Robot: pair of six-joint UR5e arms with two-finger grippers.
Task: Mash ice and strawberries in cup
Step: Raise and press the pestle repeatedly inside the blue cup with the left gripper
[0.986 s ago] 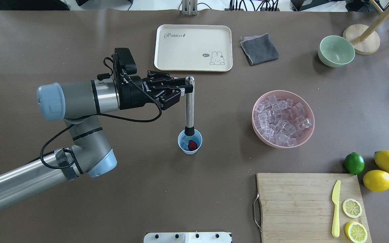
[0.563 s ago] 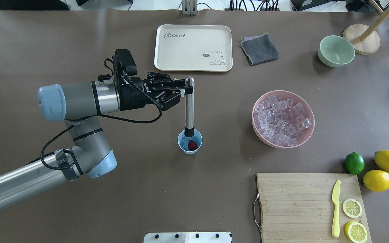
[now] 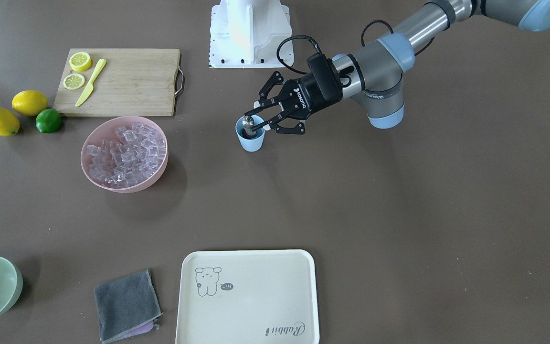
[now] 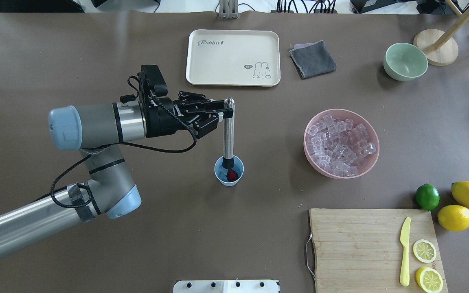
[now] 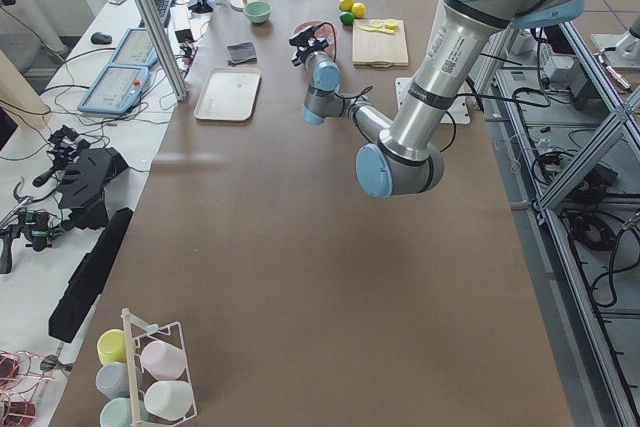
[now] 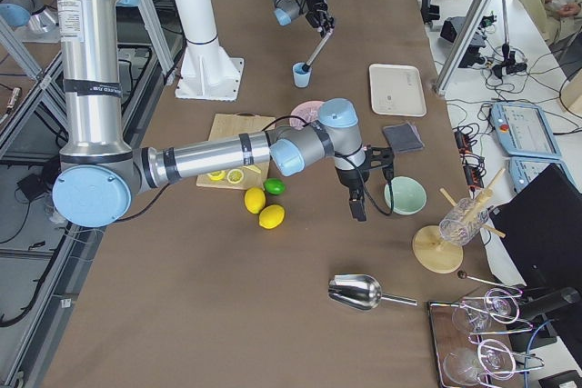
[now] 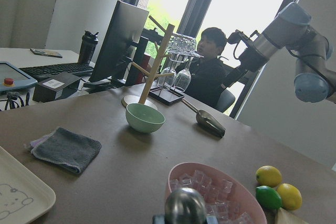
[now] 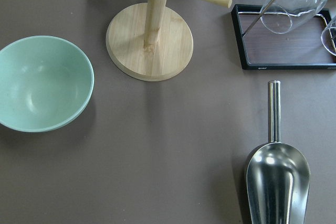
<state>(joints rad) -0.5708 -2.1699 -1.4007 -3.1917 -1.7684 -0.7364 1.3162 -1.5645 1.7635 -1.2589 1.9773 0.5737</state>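
Overhead exterior shows my left arm (image 4: 96, 126) stretched level above the worktop (image 4: 177, 228). Its left hand (image 4: 221, 110) is clamped on the top of a metal muddler (image 4: 229, 130), which stands upright with its black tip in the cup (image 4: 219, 174). The strawberry (image 4: 232, 175) lies inside that cup. Well right of the cup, the ice (image 4: 340, 142) fills a pink bowl (image 4: 342, 175). Farther that way the right hand (image 6: 356, 199) points down, and it is open and empty.
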